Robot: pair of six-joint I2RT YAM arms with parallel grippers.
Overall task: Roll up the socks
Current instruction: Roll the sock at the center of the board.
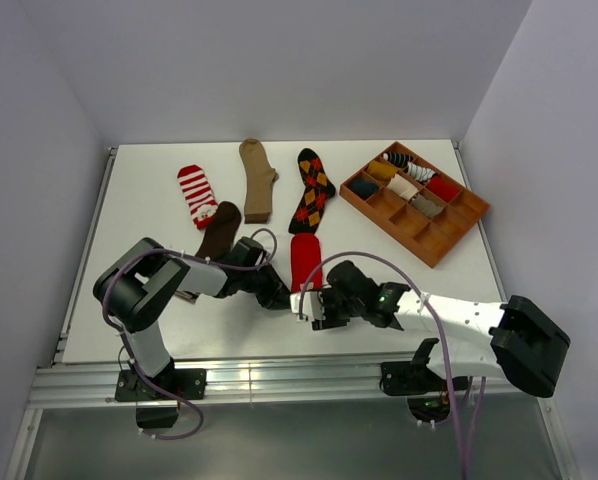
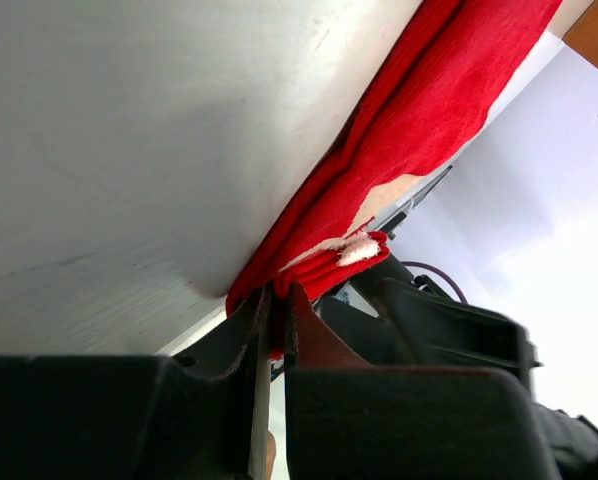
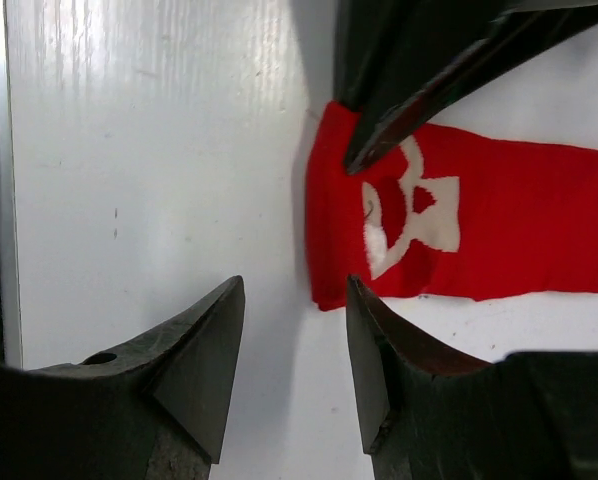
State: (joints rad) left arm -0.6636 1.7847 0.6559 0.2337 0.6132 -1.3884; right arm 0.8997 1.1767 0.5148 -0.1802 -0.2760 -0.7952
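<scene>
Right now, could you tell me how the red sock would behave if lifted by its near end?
Probably floppy: the red sock lies flat, its edge folding where the left gripper pinches it. It looks thin, so likely light, the rest trailing. It will hardly roll by itself.

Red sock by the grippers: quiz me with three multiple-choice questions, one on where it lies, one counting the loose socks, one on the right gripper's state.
1. The red sock lies: A far left corner B near edge, middle C far right corner
2. Socks flat outside the wooden tray: A three B five C seven
3. The right gripper is: A open B shut on cloth C shut on wood

B, it lies at the table near edge.
B, striped sock, tan sock, brown sock, argyle sock, red one.
A, its fingers stand apart.
</scene>
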